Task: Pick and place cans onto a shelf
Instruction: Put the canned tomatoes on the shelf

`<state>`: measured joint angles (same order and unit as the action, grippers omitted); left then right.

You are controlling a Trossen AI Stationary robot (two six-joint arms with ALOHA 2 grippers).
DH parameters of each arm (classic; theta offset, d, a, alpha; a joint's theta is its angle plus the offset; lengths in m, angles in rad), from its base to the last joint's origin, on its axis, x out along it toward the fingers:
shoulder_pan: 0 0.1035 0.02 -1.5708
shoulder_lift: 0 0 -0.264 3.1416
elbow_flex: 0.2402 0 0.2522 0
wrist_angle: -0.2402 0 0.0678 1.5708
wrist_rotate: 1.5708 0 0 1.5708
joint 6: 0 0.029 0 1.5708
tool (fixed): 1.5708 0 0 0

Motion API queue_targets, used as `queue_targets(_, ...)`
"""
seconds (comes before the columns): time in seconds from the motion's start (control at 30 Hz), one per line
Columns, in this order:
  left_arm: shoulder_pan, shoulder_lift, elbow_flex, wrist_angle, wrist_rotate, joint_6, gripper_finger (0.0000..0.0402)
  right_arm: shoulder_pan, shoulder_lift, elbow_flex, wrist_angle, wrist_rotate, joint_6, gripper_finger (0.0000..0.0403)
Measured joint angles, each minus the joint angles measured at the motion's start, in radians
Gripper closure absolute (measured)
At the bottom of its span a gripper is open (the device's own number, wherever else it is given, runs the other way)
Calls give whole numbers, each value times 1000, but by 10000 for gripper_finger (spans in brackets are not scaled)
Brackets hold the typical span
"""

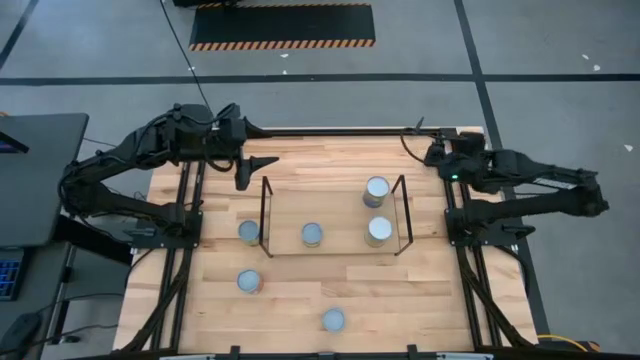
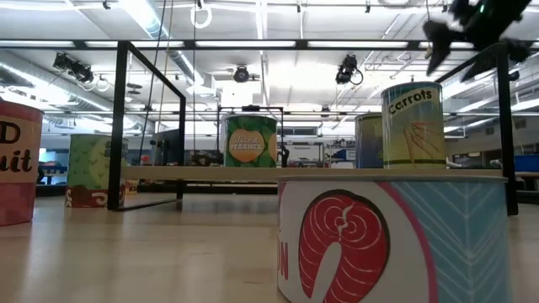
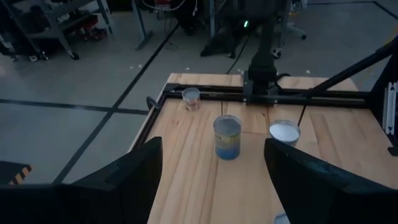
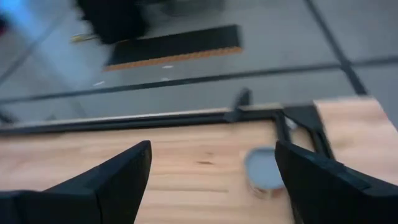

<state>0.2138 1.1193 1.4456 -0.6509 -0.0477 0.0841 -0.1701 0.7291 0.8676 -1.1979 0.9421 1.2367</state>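
Observation:
Three cans stand on the shelf [image 1: 335, 245]: two near its right end [image 1: 376, 190] [image 1: 378, 230] and one in the middle [image 1: 312, 234]. Another can [image 1: 248, 232] stands on the table just outside the shelf's left wire frame. Two more stand nearer the front edge [image 1: 249, 282] [image 1: 333, 320]. My left gripper [image 1: 252, 170] hangs open above the table's far left, facing the shelf cans [image 3: 227, 137]. My right gripper [image 1: 432, 150] is open and raised over the far right corner. Below and beyond its fingers stands a further can [image 4: 267, 171].
Black rails [image 1: 190, 250] [image 1: 452, 240] run along the table's left and right sides, and a bar with a small clamp [image 1: 415, 127] runs along the far edge. In the low view a salmon-label can [image 2: 396, 240] fills the foreground. A desk [image 1: 35, 175] stands left of the table.

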Motion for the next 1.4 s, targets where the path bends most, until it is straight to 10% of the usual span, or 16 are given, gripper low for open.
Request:
queue_targets(0.57,-13,59,0,-12,1,-28,116,-646,259,-163,316,-398,193,54)
queue_targets(1.0,-22,66,0,-63,0,-21,116,-716,499,-163,380,-411,183,54)
queue_targets(1.4,-22,65,0,-95,0,16,116,-658,471,-163,359,-310,179,54)
